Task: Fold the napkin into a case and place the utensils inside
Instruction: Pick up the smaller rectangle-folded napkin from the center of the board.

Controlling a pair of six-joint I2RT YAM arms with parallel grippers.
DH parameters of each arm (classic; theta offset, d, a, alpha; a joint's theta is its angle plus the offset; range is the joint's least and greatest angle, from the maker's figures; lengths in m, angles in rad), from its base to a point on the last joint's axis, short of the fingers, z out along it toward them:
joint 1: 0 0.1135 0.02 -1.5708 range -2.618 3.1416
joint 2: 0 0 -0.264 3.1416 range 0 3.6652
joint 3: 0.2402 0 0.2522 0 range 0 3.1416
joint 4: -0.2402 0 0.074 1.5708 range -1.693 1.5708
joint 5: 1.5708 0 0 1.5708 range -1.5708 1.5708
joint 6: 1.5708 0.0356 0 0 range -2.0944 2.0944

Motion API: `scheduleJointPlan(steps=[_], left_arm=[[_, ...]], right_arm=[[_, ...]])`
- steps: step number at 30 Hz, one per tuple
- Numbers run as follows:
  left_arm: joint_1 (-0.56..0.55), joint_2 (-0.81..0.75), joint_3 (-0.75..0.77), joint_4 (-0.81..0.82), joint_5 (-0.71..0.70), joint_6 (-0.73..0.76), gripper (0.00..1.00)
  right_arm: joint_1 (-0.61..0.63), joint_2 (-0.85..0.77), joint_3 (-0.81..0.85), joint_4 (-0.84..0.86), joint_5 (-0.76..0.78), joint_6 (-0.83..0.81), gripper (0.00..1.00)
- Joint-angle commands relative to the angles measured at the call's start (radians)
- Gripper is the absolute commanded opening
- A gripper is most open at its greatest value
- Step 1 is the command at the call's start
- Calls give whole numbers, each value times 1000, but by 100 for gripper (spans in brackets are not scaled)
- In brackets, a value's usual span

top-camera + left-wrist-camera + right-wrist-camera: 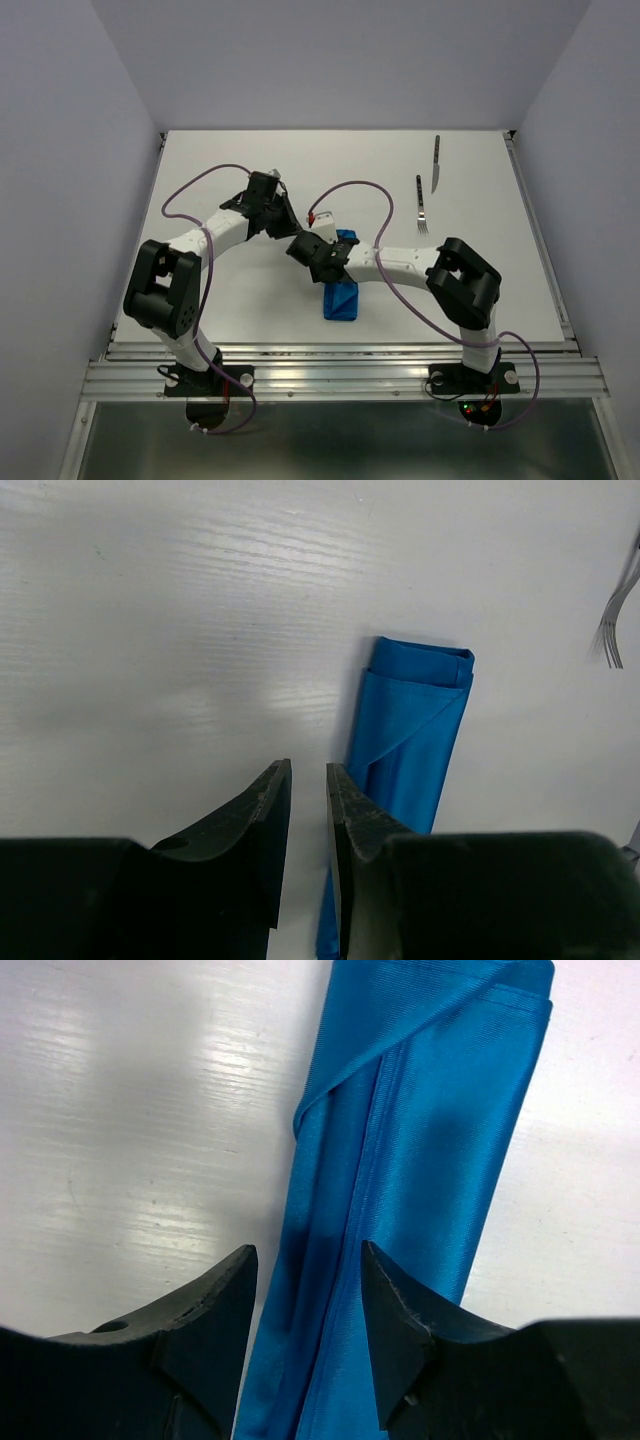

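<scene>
The right claw [305, 1260] hangs directly over the case [420, 1140], a narrow blue folded napkin lying flat on the white table [250, 300]. The case's long axis runs straight ahead of this claw, leaning slightly to its right, and a diagonal flap crosses the far end. The jaws stand moderately apart and hold nothing. The cloth's left edge lies below the gap between them, and the rest passes under the right-hand finger. Whether the fingertips touch the cloth cannot be told.

The left claw [308, 775] is parted by only a thin slit and grips nothing. For this claw the case lies just ahead and to the right, lengthwise away from it.

The fork [422, 205] and the knife [436, 165] lie side by side, well apart from both claws, beyond the case. The right arm looks nearer to them, so fetching them likely falls to it.
</scene>
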Motion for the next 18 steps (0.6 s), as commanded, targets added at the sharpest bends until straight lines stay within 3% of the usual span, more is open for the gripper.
scheduleJointPlan(steps=[1,18], left_arm=[[19,-65,-10,12,7,19,33],[36,-49,-10,12,20,30,33]], right_arm=[[5,23,37,-38,72,17,51],[5,80,48,-25,64,18,46]])
